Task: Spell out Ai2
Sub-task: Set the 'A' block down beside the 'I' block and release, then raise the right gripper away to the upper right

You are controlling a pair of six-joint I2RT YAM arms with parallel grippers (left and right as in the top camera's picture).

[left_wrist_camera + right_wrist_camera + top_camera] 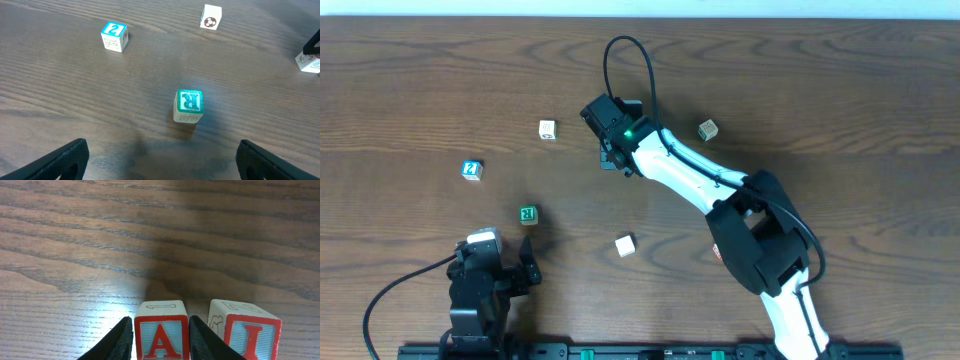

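One A cube (161,337) (red-lettered) in right hand (160,322).

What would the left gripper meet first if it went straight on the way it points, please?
Likely the green R cube, ahead between the left gripper's open fingers; depth is unclear.

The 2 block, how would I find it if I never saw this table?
Look at the brown wooden table and go to its left side. Of the blocks scattered there, the 2 block is the one farthest left. Its top is blue-framed with a 2, while its nearest neighbour, the green block, shows a green letter.
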